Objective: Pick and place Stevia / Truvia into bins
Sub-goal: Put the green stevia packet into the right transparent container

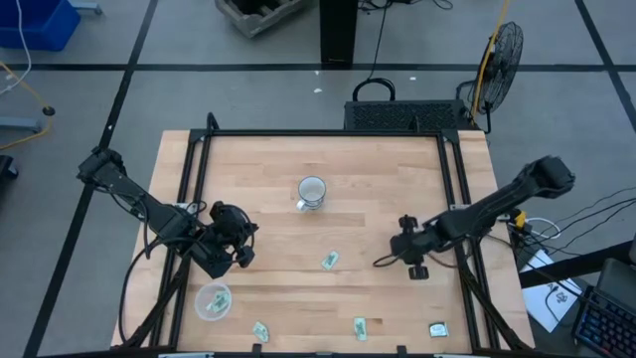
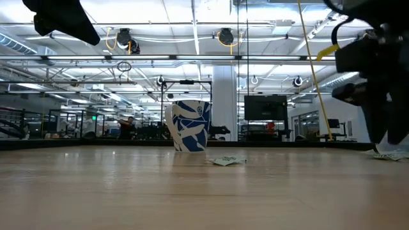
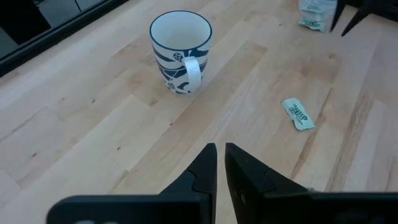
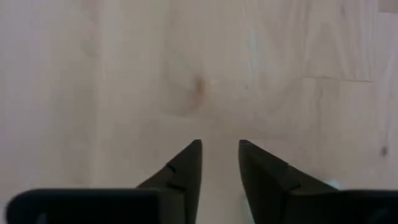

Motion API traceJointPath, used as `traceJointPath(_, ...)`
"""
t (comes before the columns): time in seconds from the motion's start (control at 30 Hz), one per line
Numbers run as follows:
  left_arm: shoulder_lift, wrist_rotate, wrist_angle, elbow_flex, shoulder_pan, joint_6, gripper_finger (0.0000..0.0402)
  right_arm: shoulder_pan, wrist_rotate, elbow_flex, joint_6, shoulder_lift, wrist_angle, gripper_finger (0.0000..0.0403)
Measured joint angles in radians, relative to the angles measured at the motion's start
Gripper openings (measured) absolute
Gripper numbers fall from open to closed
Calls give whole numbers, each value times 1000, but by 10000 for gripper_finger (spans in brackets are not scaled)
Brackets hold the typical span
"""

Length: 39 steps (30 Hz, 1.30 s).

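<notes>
- Pale wood formed the table [image 1: 378, 169], with a mug [image 1: 312, 192] standing near its centre.
- Four sachets showed from above: one [image 1: 330, 261] at about five o'clock from the mug, and three along the near edge [image 1: 260, 330], [image 1: 360, 327], [image 1: 438, 329].
- One clear bin [image 1: 213, 300] sat near the near-left corner, holding what looked like a sachet or two; a second bin was not in view.
- The left gripper [image 1: 241, 242] hung at one o'clock from the bin, its claw pressed nearly closed on nothing visible.
- The right gripper [image 1: 409, 251] hovered over bare wood at three o'clock from the central sachet, its claw a narrow gap, empty.
- The sachets were probably featherlight, thin and limp, lying flat; pinching across the short width, fingertips pressed to the wood, seemed best, as they could slide or crumple.
</notes>
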Motion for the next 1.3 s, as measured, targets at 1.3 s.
traceJointPath(1.3, 0, -43, 0, 0, 1, 36, 37, -131, -30, 259, -270, 399, -410, 95)
